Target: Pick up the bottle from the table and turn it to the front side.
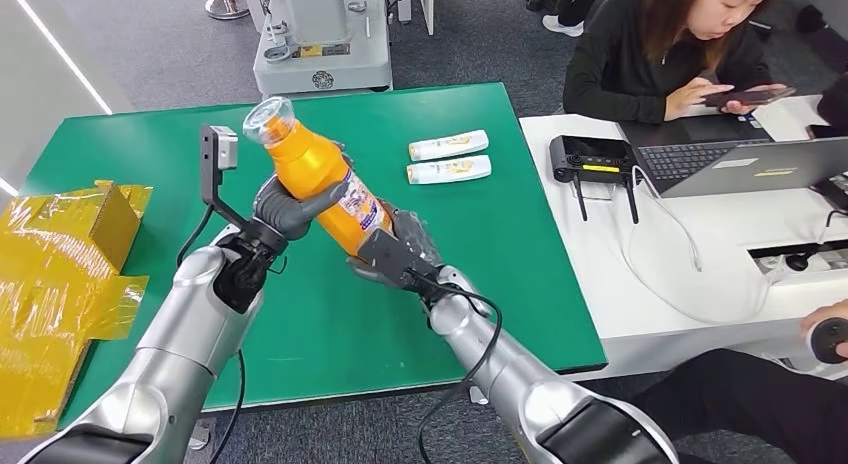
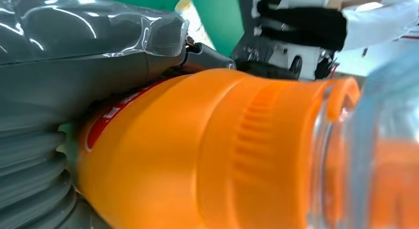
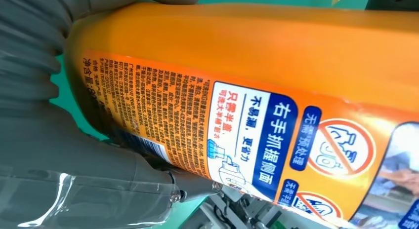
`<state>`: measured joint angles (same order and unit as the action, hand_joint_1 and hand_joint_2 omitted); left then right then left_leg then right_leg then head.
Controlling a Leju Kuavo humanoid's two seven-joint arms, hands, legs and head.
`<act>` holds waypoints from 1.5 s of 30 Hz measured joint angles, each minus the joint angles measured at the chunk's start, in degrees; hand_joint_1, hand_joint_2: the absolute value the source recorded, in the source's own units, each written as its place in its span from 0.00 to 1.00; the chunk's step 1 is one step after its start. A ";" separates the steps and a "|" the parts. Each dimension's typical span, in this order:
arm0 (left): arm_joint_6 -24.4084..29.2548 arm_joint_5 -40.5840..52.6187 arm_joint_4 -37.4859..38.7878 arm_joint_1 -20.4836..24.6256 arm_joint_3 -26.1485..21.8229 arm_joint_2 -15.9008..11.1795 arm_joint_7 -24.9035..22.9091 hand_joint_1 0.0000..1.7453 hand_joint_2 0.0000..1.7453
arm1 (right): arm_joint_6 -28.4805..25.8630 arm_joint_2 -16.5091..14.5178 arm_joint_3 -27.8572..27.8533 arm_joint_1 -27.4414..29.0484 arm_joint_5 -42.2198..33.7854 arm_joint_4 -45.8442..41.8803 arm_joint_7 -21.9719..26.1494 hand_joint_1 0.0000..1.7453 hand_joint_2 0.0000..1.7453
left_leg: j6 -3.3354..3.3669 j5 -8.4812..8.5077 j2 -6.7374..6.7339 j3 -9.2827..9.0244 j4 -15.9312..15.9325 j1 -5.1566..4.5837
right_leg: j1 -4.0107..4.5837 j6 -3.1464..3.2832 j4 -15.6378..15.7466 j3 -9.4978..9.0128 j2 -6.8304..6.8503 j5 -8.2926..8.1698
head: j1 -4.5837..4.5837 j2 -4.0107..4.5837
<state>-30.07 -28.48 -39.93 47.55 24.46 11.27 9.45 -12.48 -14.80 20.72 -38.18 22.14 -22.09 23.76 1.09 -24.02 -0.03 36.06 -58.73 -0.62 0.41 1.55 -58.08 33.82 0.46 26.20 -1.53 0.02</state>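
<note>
Above the green desk (image 1: 330, 324) the orange bottle (image 1: 320, 179) hangs tilted, cap end up. The left hand (image 1: 285, 206) grips its upper part and the right hand (image 1: 395, 252) grips its bottom, probably so they can twist it round together.

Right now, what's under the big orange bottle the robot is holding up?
Under the orange bottle lies bare green table; the bottle is lifted off it, tilted. The left hand and right hand grip it, hiding parts of its surface.
</note>
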 joint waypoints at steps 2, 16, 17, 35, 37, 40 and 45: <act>-0.41 -1.28 0.57 0.04 -0.01 -0.07 -0.54 0.73 1.00 | -0.38 0.21 0.28 0.42 0.05 -0.33 0.04 1.00 1.00 | 0.00 0.00 -0.01 0.00 0.00 0.00 | 0.00 0.00 0.00 0.00 -0.01 0.00 | 0.01 0.00; 8.58 7.45 1.78 1.09 4.27 -0.32 8.11 1.00 1.00 | -1.36 1.38 1.07 2.37 0.06 -2.47 0.62 0.00 1.00 | 0.00 0.00 -0.03 0.01 0.00 -0.01 | 0.00 0.01 0.00 0.01 -0.04 -0.01 | 0.00 0.00; 10.27 10.14 1.72 1.30 4.80 -0.40 9.66 1.00 1.00 | -0.92 1.53 1.07 2.72 -0.12 -2.86 1.11 0.00 1.00 | 0.00 0.00 -0.04 0.01 0.00 -0.01 | 0.00 0.02 0.00 0.01 -0.05 -0.02 | 0.00 0.00; 16.70 20.97 0.01 2.64 5.63 -3.91 15.28 1.00 1.00 | 1.29 3.80 -0.10 8.85 -3.99 -12.65 5.60 0.00 1.00 | 0.00 0.01 -0.05 0.01 0.00 0.01 | 0.01 0.03 -0.01 0.02 -0.07 -0.03 | 0.00 0.00; 17.80 22.27 -0.30 2.63 5.63 -4.41 16.01 1.00 1.00 | 3.07 3.94 -0.69 10.01 -6.79 -14.60 7.45 0.00 1.00 | 0.00 0.01 -0.05 0.01 0.00 0.01 | 0.01 0.03 -0.01 0.01 -0.06 -0.03 | 0.00 0.00; 19.21 24.88 -1.57 2.54 5.25 -6.52 17.50 1.00 1.00 | 5.72 4.84 -2.08 14.35 -11.73 -22.82 8.80 0.00 1.00 | -0.01 0.00 -0.05 0.01 0.01 0.01 | 0.01 0.04 -0.01 0.01 -0.08 -0.03 | 0.00 0.00; 22.11 33.17 -5.96 1.28 2.61 -11.49 18.73 1.00 1.00 | 6.14 7.21 -3.93 22.36 -12.93 -40.46 7.00 0.00 1.00 | -0.03 -0.02 -0.14 0.02 0.02 0.04 | 0.02 0.06 -0.01 0.08 -0.18 -0.01 | 0.01 0.00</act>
<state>-7.96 4.69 -45.89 48.83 27.07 -0.22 28.18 -6.34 -7.59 16.79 -15.82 9.21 -62.54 30.76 1.06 -24.04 -0.17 36.08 -58.71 -0.59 0.43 1.61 -58.10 33.90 0.28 26.19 -1.52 0.02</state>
